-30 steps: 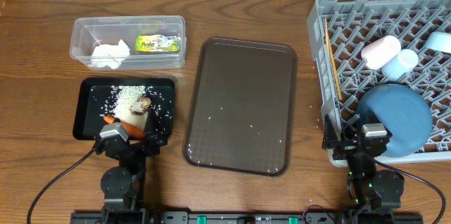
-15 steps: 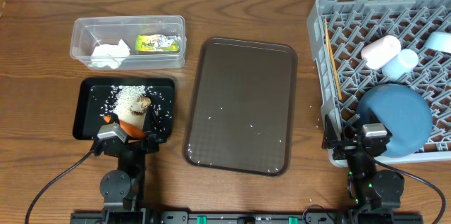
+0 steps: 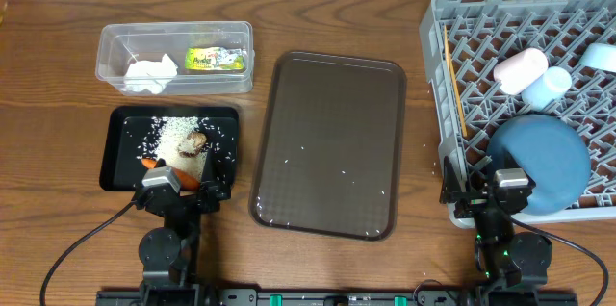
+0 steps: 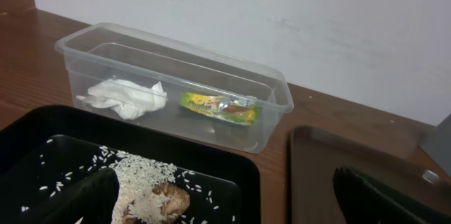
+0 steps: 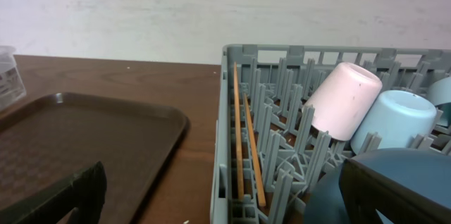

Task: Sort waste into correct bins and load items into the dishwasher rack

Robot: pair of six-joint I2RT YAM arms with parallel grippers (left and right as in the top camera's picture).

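The clear tub (image 3: 174,56) holds a white tissue (image 4: 127,97) and a green-yellow wrapper (image 4: 220,106). Rice (image 3: 173,133), a brown lump (image 3: 195,142) and a carrot (image 3: 152,164) lie in the black tray (image 3: 120,152). My left gripper (image 3: 181,191) hangs open at that tray's near edge, holding nothing. In the grey rack (image 3: 462,17) are the blue plate (image 3: 539,162), a pink cup (image 3: 520,68), a pale-blue cup (image 3: 547,87), a bowl (image 3: 599,56) and chopsticks (image 3: 454,80). At the rack's near left corner my right gripper (image 3: 488,198) is open and empty.
A large dark-brown serving tray (image 3: 327,142) lies between the bins and the rack, with a few stray rice grains on it. A white wall stands behind the table in both wrist views. Cables run from both grippers' wrists outward to the front corners.
My left gripper has shifted slightly at the black tray's near edge. The right arm and all the objects stay where they were.
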